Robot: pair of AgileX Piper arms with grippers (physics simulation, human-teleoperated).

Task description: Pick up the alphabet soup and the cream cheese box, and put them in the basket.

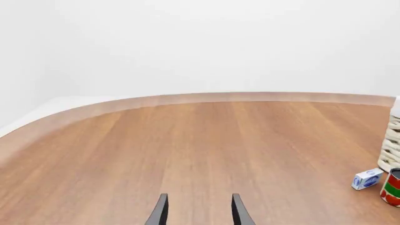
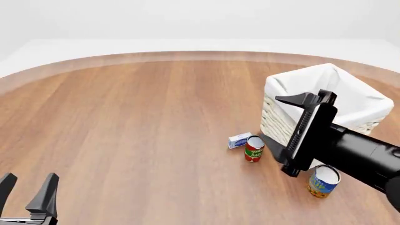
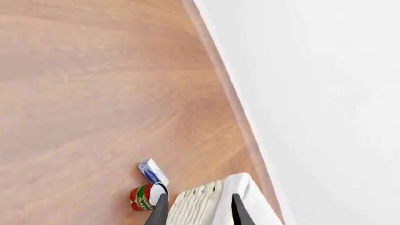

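On the counter (image 2: 144,126), the cream cheese box (image 2: 239,140) is seen just beside the red-and-green can (image 2: 254,148) near the basket (image 2: 325,101), the alphabet soup (image 2: 323,181) stands apart, and both the left claw (image 2: 26,191) and the right claw (image 2: 293,133) are held wide, empty.

A simulated test setup, not a lived-in room. Shown by the flat, shadowless render: a round wood-grain bench (image 2: 137,122) with a paler edge band, ringed by blank white floor and featureless white walls, with no furniture or windows. Furnished only with a few grocery props set close together: a wicker basket (image 2: 278,117), a blue-and-white box (image 2: 239,140), a red-and-green can (image 2: 254,148) and a blue-and-yellow can (image 2: 322,181). Flanked by two black robot arms.
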